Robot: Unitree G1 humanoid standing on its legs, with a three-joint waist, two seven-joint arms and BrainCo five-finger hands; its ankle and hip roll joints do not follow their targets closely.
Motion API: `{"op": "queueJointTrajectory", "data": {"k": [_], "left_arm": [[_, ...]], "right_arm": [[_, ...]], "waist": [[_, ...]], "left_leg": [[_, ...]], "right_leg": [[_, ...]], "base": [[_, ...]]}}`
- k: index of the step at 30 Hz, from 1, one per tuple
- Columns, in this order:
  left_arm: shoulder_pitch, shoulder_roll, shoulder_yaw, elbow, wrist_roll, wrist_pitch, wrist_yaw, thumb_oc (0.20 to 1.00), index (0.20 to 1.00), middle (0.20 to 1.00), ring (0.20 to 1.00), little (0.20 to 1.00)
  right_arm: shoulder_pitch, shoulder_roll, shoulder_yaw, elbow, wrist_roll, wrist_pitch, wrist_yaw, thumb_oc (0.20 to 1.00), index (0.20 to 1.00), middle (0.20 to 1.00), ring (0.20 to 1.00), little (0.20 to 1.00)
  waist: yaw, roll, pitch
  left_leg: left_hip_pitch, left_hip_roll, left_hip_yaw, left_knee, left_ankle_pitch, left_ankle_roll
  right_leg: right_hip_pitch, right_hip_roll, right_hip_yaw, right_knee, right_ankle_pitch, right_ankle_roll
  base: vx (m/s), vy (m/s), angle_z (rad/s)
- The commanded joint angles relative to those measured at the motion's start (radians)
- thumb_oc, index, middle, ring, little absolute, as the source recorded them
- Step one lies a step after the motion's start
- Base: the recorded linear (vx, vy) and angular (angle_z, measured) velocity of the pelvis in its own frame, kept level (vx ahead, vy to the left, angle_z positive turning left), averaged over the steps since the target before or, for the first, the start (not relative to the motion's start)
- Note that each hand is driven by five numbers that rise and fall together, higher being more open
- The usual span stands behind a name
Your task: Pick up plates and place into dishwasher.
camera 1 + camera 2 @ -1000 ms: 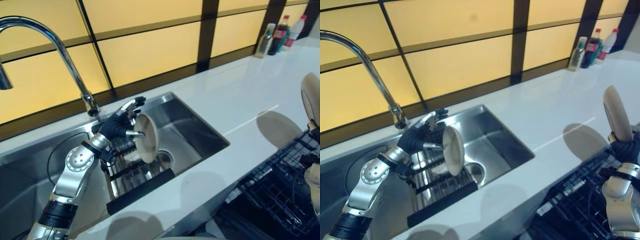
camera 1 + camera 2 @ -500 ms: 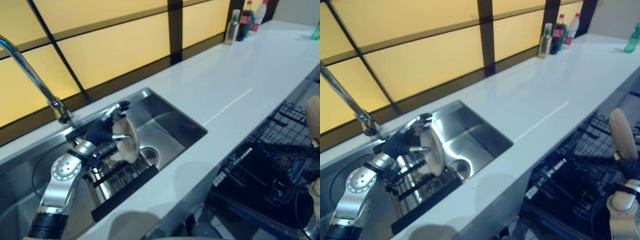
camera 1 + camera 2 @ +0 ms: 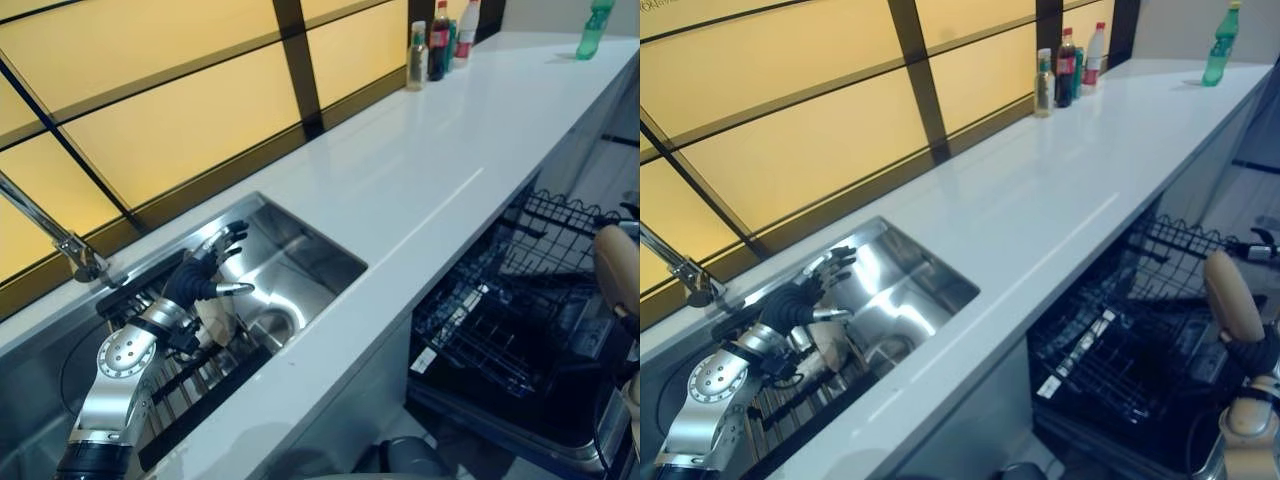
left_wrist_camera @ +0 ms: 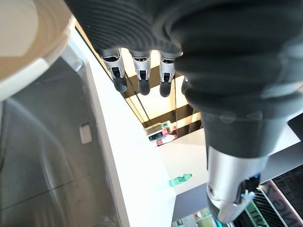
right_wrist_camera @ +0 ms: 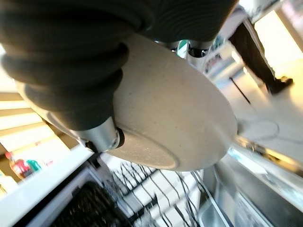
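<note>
A beige plate (image 3: 214,316) stands on edge in the dark slatted rack (image 3: 190,375) inside the steel sink (image 3: 312,262). My left hand (image 3: 196,280) hovers just above it, open, its straight fingers (image 4: 138,75) apart from the plate's rim (image 4: 29,43). At the far right my right hand (image 3: 1252,352) is shut on a second beige plate (image 3: 1231,297), held upright over the pulled-out black wire dishwasher rack (image 3: 497,330). The right wrist view shows the thumb (image 5: 71,66) curled across that plate's underside (image 5: 180,118).
A long white countertop (image 3: 420,170) runs between sink and dishwasher. Several bottles (image 3: 437,40) stand at its far end by the yellow wall panels, with a green bottle (image 3: 592,15) farther right. The faucet (image 3: 62,238) rises behind the sink.
The camera has swung to the right. The left hand's plate has come down into the sink rack and the fingers have let go of it. The right hand still holds its plate.
</note>
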Motion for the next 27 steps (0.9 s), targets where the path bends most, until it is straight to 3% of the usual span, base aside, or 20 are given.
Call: {"op": "queueJointTrajectory", "data": {"k": [1, 11, 23, 24, 27], "left_arm": [[0.039, 0.010, 0.047, -0.033, -0.035, -0.031, 0.013, 1.000, 1.000, 1.000, 1.000, 1.000], [0.066, 0.021, 0.024, -0.037, -0.056, -0.035, 0.035, 1.000, 1.000, 1.000, 1.000, 1.000], [0.092, 0.040, 0.019, -0.030, -0.042, -0.013, 0.022, 1.000, 1.000, 1.000, 1.000, 1.000], [0.090, 0.045, 0.017, -0.031, -0.041, -0.008, 0.022, 1.000, 1.000, 1.000, 1.000, 1.000], [0.086, 0.049, 0.007, -0.030, -0.036, -0.004, 0.026, 1.000, 1.000, 1.000, 1.000, 1.000]], "right_arm": [[-0.023, -0.045, -0.004, -0.047, -0.016, -0.075, 0.027, 0.200, 0.200, 0.200, 0.200, 0.200], [-0.013, -0.104, 0.039, -0.040, -0.050, -0.111, 0.149, 0.200, 0.200, 0.200, 0.200, 0.200], [-0.038, -0.117, 0.114, -0.059, -0.047, -0.111, 0.192, 0.200, 0.200, 0.200, 0.200, 0.200], [-0.044, -0.115, 0.127, -0.061, -0.043, -0.109, 0.193, 0.200, 0.200, 0.200, 0.200, 0.200], [-0.062, -0.104, 0.157, -0.062, -0.033, -0.104, 0.194, 0.200, 0.200, 0.200, 0.200, 0.200]], "waist": [[-0.007, -0.017, -0.036], [0.003, -0.016, 0.015], [0.057, -0.078, 0.036], [0.065, -0.091, 0.040], [0.078, -0.100, 0.046]], "left_leg": [[-0.031, -0.071, 0.008, 0.123, -0.140, 0.106], [-0.061, -0.075, -0.008, 0.168, -0.134, 0.105], [-0.071, -0.050, -0.025, 0.211, -0.143, 0.107], [-0.081, -0.049, -0.014, 0.213, -0.120, 0.110], [-0.084, -0.046, -0.020, 0.223, -0.119, 0.110]], "right_leg": [[0.075, -0.071, 0.047, -0.070, 0.006, 0.112], [0.057, -0.097, 0.054, -0.047, 0.020, 0.126], [0.080, -0.088, 0.047, -0.081, 0.058, 0.140], [0.075, -0.090, 0.046, -0.091, 0.081, 0.133], [0.081, -0.088, 0.043, -0.093, 0.085, 0.134]], "base": [[0.08, 0.028, -0.02], [0.05, 0.032, -0.01], [0.05, -0.045, 0.06], [-0.03, -0.101, 0.01], [0.01, -0.076, 0.05]]}}
